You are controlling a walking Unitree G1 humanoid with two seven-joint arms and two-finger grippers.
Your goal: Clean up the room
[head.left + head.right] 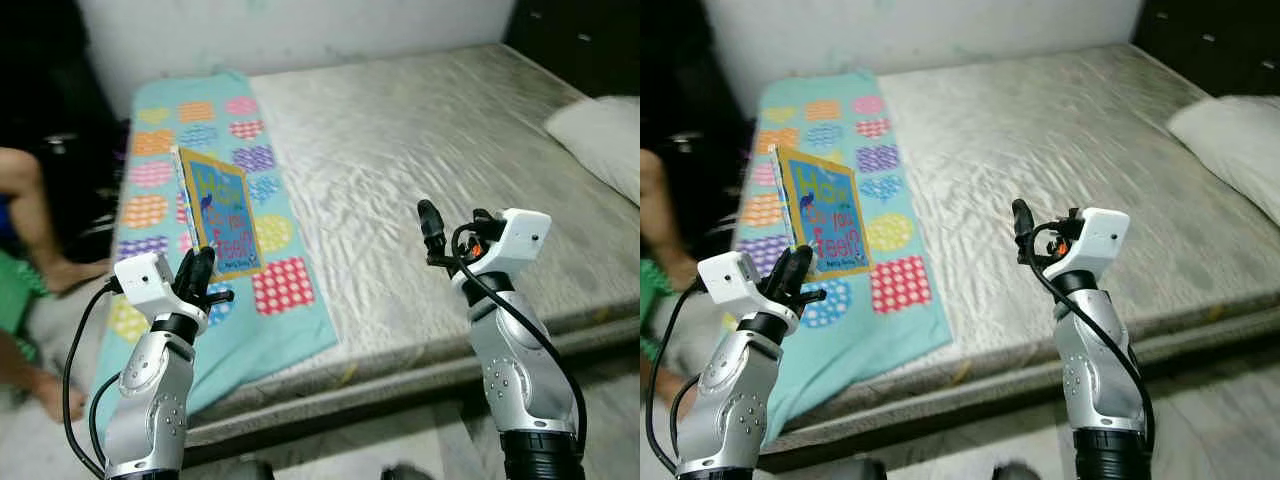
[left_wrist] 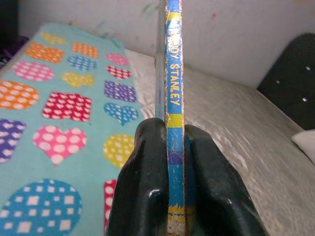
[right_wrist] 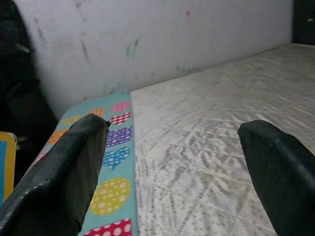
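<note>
My left gripper (image 1: 200, 270) is shut on a thin children's book (image 1: 222, 212) with a blue cover and yellow border, holding it upright by the lower part of its spine above the left side of the bed. The left wrist view looks along the book's blue spine (image 2: 173, 118), pinched between the two black fingers (image 2: 142, 187). My right gripper (image 1: 432, 228) is raised over the bed's front edge, to the right of the book, open with nothing between its fingers (image 3: 64, 172).
A teal blanket (image 1: 290, 330) with polka-dot hearts covers the left strip of the bare grey mattress (image 1: 440, 140). A white pillow (image 1: 605, 135) lies at the right edge. A person's legs (image 1: 35, 230) are on the floor at the left. A wall (image 1: 300, 30) runs behind the bed.
</note>
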